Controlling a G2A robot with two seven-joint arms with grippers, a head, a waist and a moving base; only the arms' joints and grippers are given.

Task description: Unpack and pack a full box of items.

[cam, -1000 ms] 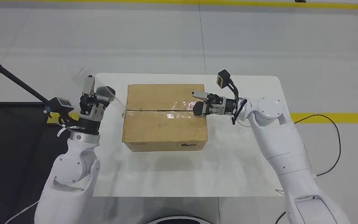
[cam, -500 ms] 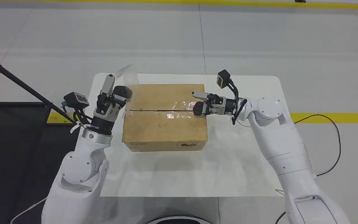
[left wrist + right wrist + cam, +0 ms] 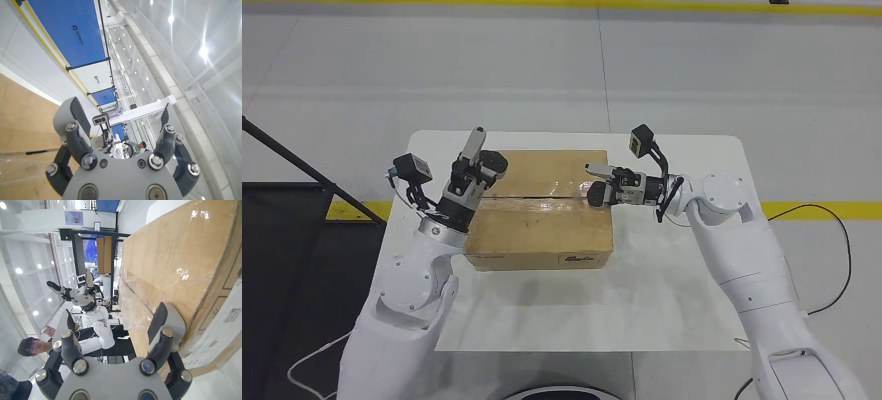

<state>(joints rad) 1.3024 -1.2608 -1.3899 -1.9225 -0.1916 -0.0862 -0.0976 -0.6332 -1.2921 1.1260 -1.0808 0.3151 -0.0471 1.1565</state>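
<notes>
We see a big brown box (image 3: 537,208) on the white desk (image 3: 682,290). It sits closer to the far edge of the desk than to the near edge, and a bit closer to the left edge than to the right one. The box is shut. Its two top flaps meet in a line that runs from left to right. Shiny clear tape (image 3: 564,188) lies over that line, and it is crinkled near the right end. A white label (image 3: 223,321) is stuck on a side wall of the box, close to the right gripper.

The left gripper (image 3: 121,109) is up in the air over the far left corner of the box. Its two fingers are spread wide apart, and nothing is between them. We can see the dark bumpy pads (image 3: 80,115) on the inside of the fingers.

The right gripper (image 3: 114,313) is at the middle of the right edge of the box, where the taped line ends. Its fingers are spread apart too, and they grip nothing. One finger lies low along the top of the box, right by the tape. We cannot tell if it touches the box. The other finger is higher, clear of the box.
</notes>
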